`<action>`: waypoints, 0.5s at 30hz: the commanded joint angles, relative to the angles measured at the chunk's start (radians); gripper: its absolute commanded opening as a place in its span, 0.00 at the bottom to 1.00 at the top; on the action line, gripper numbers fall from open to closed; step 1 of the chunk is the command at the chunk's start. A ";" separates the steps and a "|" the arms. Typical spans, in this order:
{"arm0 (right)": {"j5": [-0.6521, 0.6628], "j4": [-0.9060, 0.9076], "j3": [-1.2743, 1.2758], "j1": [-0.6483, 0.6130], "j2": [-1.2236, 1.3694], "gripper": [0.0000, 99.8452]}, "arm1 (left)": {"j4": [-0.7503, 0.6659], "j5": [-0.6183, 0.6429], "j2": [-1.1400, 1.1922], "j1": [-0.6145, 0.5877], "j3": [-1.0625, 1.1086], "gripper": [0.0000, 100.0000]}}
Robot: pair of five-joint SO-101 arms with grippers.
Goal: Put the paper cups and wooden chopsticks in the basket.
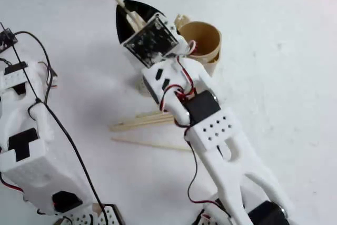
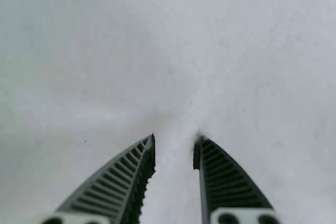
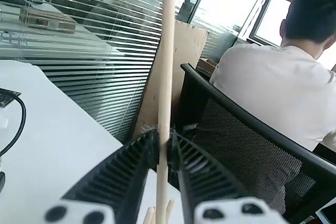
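right end effector (image 3: 164, 149) clamping chopstick (image 3: 168, 51), cup (image 1: 202, 38) nearby

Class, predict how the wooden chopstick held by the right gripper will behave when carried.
The chopstick looks straight and thin: probably stiff and light. Most of its length sticks out beyond the jaws of the right gripper, so it may pivot or slip.
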 commanded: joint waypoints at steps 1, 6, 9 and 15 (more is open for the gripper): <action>-0.006 -0.031 -0.064 0.012 -0.002 0.02 | -0.014 -0.011 -0.002 0.013 -0.043 0.14; -0.002 -0.007 -0.061 0.012 -0.002 0.13 | -0.014 -0.011 -0.002 0.013 -0.043 0.14; 0.002 0.041 -0.064 0.012 -0.004 0.13 | -0.014 -0.011 -0.002 0.013 -0.043 0.14; 0.003 0.378 -0.038 0.047 -0.102 0.02 | -0.012 -0.011 -0.005 0.013 -0.043 0.14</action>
